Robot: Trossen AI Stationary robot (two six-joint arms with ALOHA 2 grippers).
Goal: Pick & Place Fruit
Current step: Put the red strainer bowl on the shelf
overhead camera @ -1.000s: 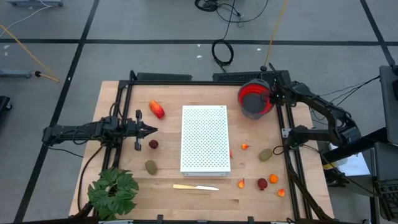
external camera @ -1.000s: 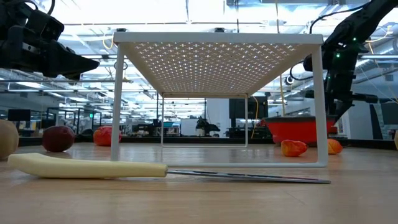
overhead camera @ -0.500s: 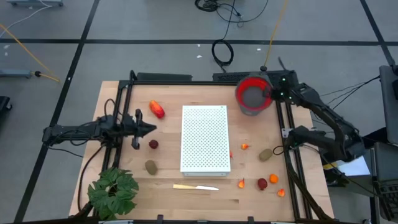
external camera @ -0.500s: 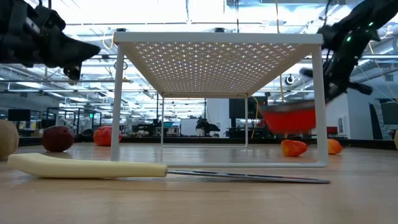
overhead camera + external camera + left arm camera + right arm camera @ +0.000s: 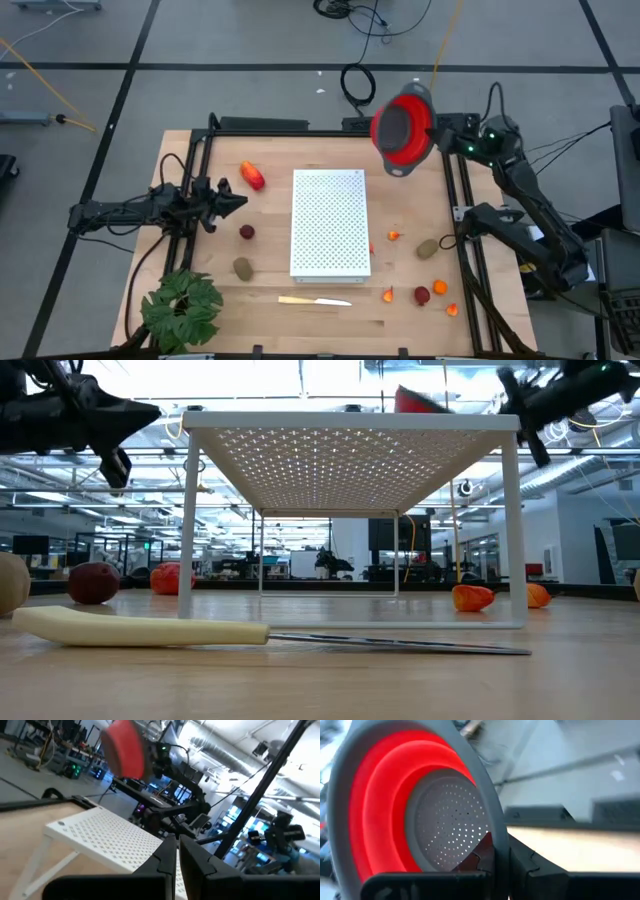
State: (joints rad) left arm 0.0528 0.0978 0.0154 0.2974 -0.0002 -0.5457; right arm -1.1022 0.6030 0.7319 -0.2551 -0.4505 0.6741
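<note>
Nearest the front edge of the tabletop (image 5: 200,150) lies a pale yellow knife (image 5: 314,300), with a green leafy plant (image 5: 182,307) at the front-left corner. Just behind the knife the fruit is scattered on both sides of a white perforated rack (image 5: 330,222) that stands in the middle. On the left sit an olive-brown oval (image 5: 243,267) and, a little farther back, a dark red ball (image 5: 246,232); farther still, near the rack's back-left corner, lies the red-orange oblong (image 5: 252,175). On the right lie 5 tiny orange bits (image 5: 440,287), another dark red ball (image 5: 422,295) among them, and a 2nd olive-brown oval (image 5: 428,248) — all resting on the wood, none held.

The left gripper (image 5: 236,203) hangs above the left side of the tabletop, between the oblong and the left-hand ball, pointing toward the rack; its jaws are pressed together on nothing, as the left wrist view shows.

Farthest back, the right gripper (image 5: 438,137) is raised over the back-right corner, its jaws pinching the grey rim of a red strainer (image 5: 402,130) with a grey perforated bottom. The strainer is off the tabletop and tipped on edge, its open side facing up and toward the right arm. From the low view only a red sliver (image 5: 420,401) of it shows above the rack's top.
</note>
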